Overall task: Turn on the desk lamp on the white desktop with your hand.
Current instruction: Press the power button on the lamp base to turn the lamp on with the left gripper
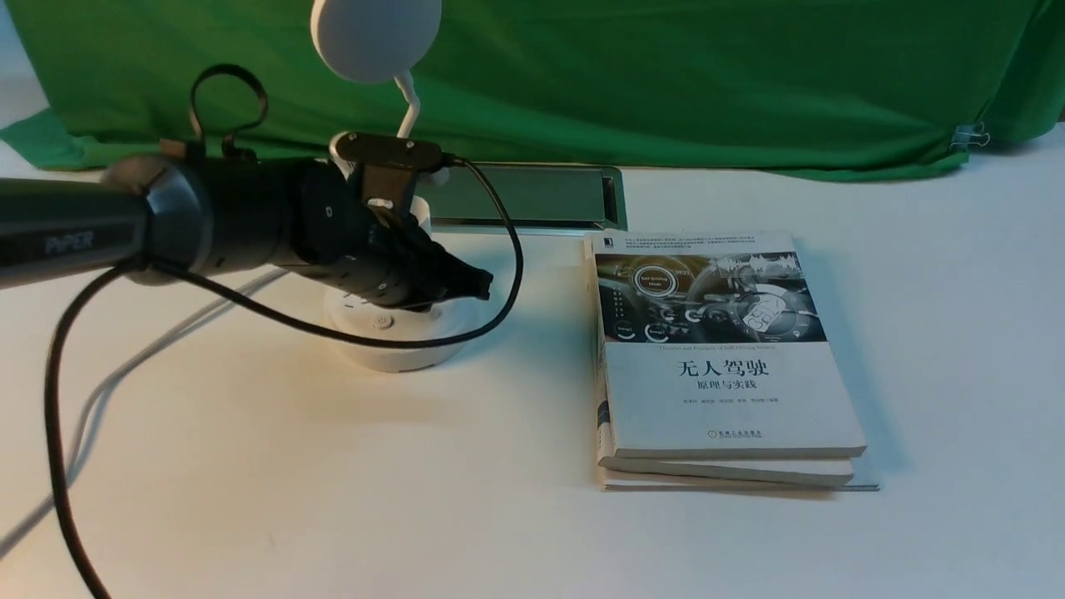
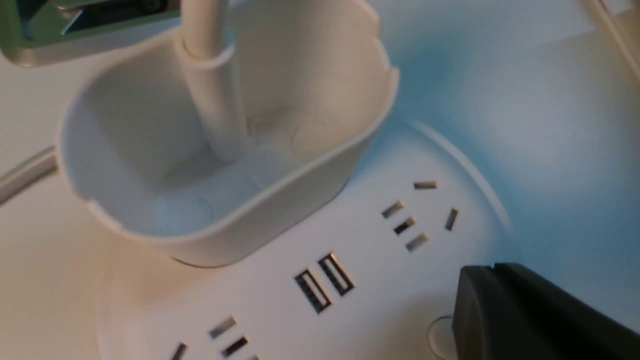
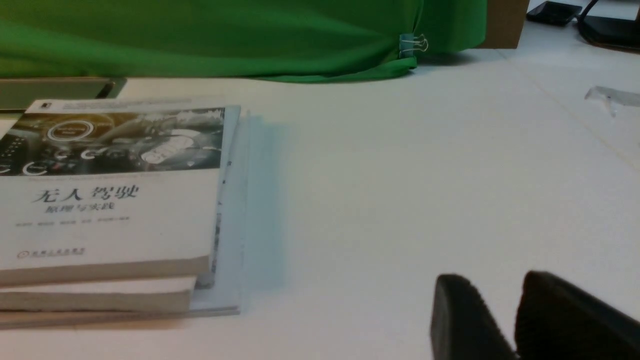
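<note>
Your left gripper (image 2: 492, 267), its fingers pressed together, sits over the right part of the desk lamp's base (image 1: 399, 353), at the desktop's (image 1: 499, 516) far left; descend off-centre and you could miss the button (image 2: 441, 337) (it's partly hidden).

The lamp (image 1: 395, 362) stands on the left part of the desk (image 1: 499, 516), its cord (image 1: 125, 366) running off to the left and nearer. The left hand (image 1: 487, 284) is over its base. Right of the lamp lies a stack of books (image 1: 732, 399), one on another. The cable hatch (image 1: 532, 195) lies behind, between lamp and books; the cloth (image 1: 666, 83) hangs behind everything, a clip (image 1: 969, 136) on its right part.
</note>
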Controlling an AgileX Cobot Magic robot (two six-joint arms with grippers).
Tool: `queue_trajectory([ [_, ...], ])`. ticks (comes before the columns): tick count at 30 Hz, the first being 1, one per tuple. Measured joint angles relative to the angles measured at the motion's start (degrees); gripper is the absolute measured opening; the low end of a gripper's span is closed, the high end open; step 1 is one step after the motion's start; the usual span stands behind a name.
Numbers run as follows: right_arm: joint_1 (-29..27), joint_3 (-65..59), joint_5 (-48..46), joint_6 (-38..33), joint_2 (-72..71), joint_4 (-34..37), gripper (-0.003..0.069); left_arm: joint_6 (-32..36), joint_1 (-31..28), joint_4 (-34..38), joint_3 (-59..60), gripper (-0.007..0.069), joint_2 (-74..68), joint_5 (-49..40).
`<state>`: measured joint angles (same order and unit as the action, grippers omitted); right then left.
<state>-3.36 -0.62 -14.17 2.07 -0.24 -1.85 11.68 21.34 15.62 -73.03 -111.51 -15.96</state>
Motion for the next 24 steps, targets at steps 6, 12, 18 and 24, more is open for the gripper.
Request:
queue_trajectory([
  [6,0.00,0.00,0.00,0.07,0.00,0.00,0.0237,-1.13,0.00,-0.56,0.00,0.0021,-0.67,-0.33],
  [12,0.00,0.00,0.00,0.07,0.00,0.00,0.0237,-1.32,0.00,-0.79,-0.11,0.0021,-0.93,-1.26],
  [18,0.00,0.00,0.00,0.07,0.00,0.00,0.0237,-1.32,0.00,-0.92,-0.37,0.0021,-1.11,-1.48],
  [24,0.00,0.00,0.00,0.02,0.00,0.00,0.0237,-3.06,0.00,-0.92,0.08,0.0021,-1.15,-0.91],
])
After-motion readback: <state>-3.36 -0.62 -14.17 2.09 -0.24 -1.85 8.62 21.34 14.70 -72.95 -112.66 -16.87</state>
